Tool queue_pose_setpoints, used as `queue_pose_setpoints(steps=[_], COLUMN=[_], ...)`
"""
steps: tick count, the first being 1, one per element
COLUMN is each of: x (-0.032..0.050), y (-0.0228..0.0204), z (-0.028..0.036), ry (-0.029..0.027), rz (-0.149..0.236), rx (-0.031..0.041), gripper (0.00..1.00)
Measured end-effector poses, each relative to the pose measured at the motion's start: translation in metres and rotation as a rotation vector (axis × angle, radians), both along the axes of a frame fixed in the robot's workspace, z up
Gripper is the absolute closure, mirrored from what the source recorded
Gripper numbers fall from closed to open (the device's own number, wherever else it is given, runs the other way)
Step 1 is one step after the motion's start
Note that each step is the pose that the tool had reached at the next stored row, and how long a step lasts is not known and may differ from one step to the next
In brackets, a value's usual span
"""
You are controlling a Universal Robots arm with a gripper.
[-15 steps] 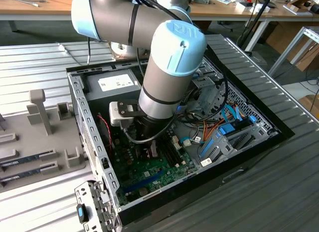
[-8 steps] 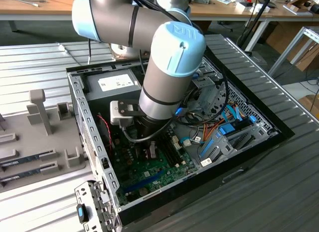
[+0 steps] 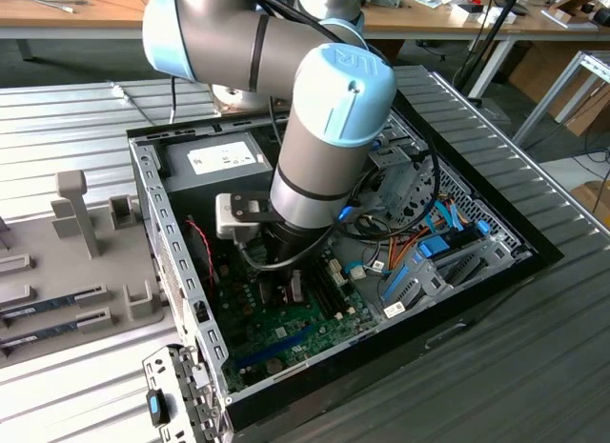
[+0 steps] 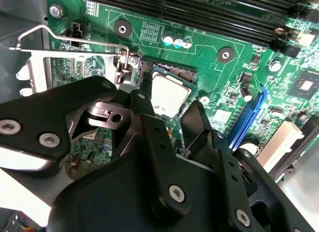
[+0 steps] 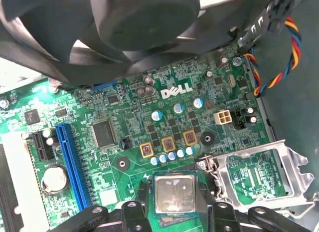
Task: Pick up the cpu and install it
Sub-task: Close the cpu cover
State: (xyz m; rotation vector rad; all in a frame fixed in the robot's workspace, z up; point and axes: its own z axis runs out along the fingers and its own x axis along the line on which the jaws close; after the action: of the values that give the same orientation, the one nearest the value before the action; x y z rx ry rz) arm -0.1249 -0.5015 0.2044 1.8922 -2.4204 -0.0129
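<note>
Gripper: gripper [image 5: 174, 212] is reaching down into the open computer case [image 3: 181, 271]; its two black fingers [image 4: 154, 137] are standing on either side of the cpu [image 5: 174, 193], narrowly spread, close against its edges; whether they are actually pressing on it I cannot tell.
Cpu position: silvery square chip is sitting at the socket on the green motherboard [image 5: 129, 137], seen between the fingers in both wrist views.
Socket frame: metal retention frame [image 5: 259, 174] is lying swung open just beside the cpu, its thin lever [image 4: 75, 40] sticking out over the board.
Neighbours: blue expansion slot [image 5: 72, 167] and a coin battery [image 5: 54, 179] are lying well to one side; black memory slots [image 4: 199, 15] are running along the board's far edge.
Obstructions: dark fan [image 5: 129, 22] is hanging over the board near coloured wires [image 5: 279, 57]; the arm [image 3: 324, 138] is blocking the middle of the case interior in the exterior view.
Surroundings: case is resting on a ribbed grey desk [image 3: 534, 300]; grey power-supply box [image 3: 224, 157] is sitting in the case's far corner.
</note>
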Motion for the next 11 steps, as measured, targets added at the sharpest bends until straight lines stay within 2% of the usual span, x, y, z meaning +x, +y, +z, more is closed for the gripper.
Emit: queue_pose_setpoints(steps=[3, 8, 11], x=[0.0008, 0.0011, 0.0011], y=[0.0, 0.0002, 0.0007], z=[-0.0007, -0.001, -0.0009], ry=[0.0001, -0.0001, -0.0001], rz=[0.004, 0.006, 0.036], rx=[-0.0081, -0.0081, -0.0084], gripper=[0.5, 0.5, 0.5])
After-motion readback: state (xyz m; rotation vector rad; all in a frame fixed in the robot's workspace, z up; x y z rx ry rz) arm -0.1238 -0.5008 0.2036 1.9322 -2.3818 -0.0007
